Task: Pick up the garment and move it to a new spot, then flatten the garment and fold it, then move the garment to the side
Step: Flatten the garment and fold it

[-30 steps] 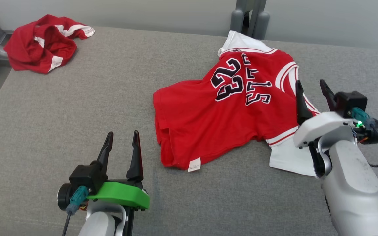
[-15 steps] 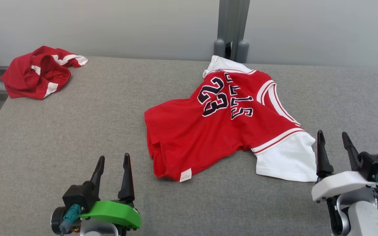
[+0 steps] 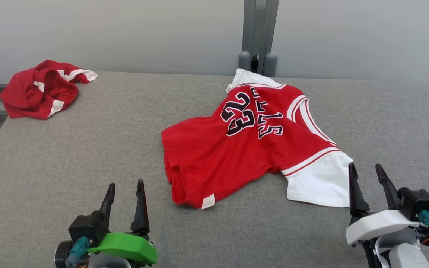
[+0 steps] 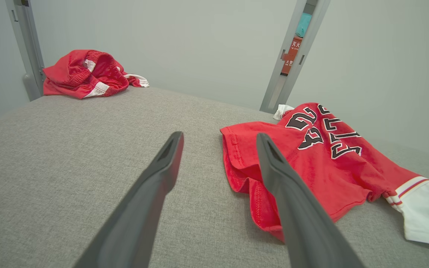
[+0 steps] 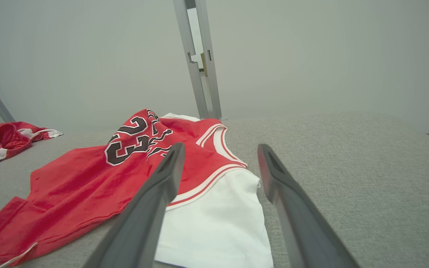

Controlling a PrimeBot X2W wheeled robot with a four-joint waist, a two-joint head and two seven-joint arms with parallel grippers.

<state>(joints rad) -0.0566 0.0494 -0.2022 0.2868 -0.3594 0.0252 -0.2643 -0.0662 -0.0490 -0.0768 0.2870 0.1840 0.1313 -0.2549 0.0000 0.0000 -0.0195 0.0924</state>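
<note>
Change: right gripper (image 3: 364,165) has pulled back off the jersey (image 3: 244,156), now just beside its white sleeve (image 3: 318,186); head camera shifted too.
Jaws: both apart, empty; left gripper (image 3: 126,183) sits clear of the cloth.
Jersey: mid grey surface (image 3: 88,149), rumpled; you still owe flatten and fold.
Count: one jersey, one red bundle (image 3: 39,89) at the far-left corner, two grippers.

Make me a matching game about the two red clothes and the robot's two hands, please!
Things:
1. shirt with 23
2. crumpled red clothes
3. left hand
4. right hand

Places:
A. open, close to the white sleeve
B. far left corner of the grey table
C. spread out around the middle of the table
D. open, near the shirt's bottom edge with the little tag

Pairs: 1-C, 2-B, 3-D, 4-A
</note>
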